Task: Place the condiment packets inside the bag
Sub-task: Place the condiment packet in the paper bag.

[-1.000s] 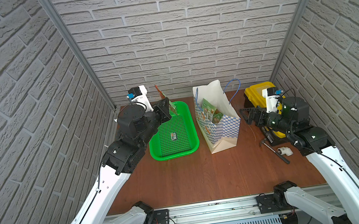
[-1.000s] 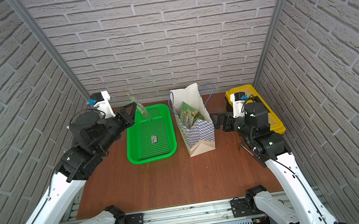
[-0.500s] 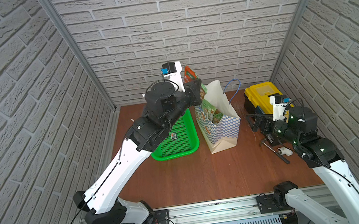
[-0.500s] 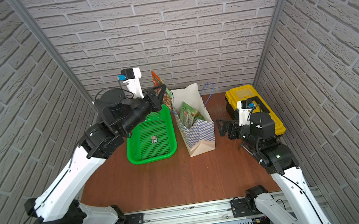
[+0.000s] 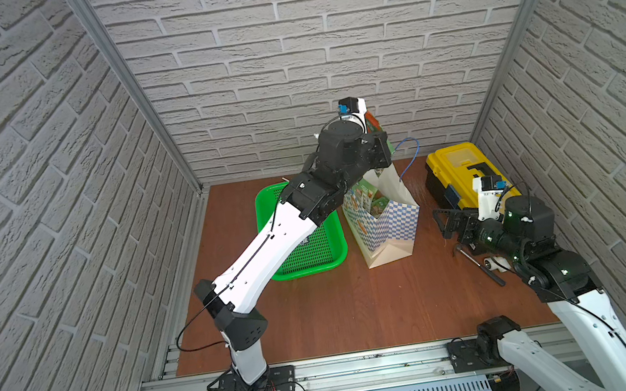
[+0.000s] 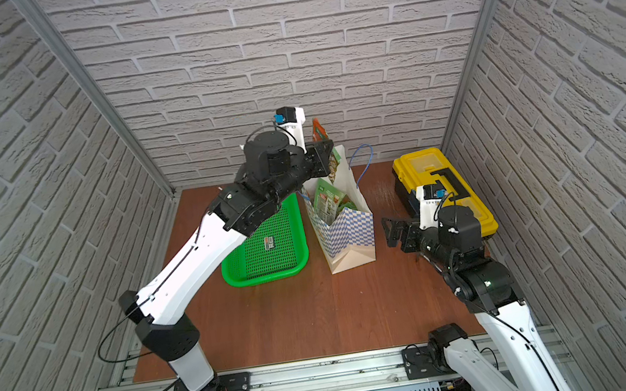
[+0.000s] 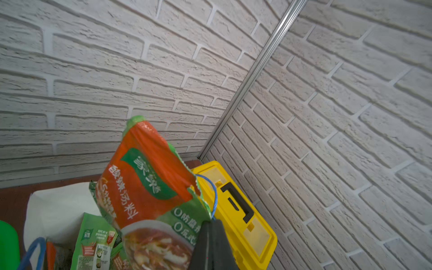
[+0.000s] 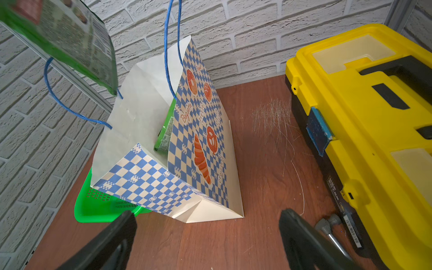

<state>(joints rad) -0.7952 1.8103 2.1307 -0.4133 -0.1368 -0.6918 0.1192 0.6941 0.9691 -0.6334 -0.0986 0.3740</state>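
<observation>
Bright, even light, soft shadows; wide-angle bending at edges, wrist views' foreground blurred.

An orange-red and green packet (image 7: 149,187) sticks up from the left gripper (image 7: 211,228), pinched near a lower corner, printed face showing. Just below the gripper the blue-and-white checkered bag (image 8: 198,140) stands upright with its mouth open and white inside. Green packets (image 7: 95,238) lean in it, perhaps three, though the count is unclear.

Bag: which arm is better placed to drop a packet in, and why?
Left: the left gripper is shut on an orange-red packet above the open bag; the right gripper is open, empty, beside the bag.
</observation>
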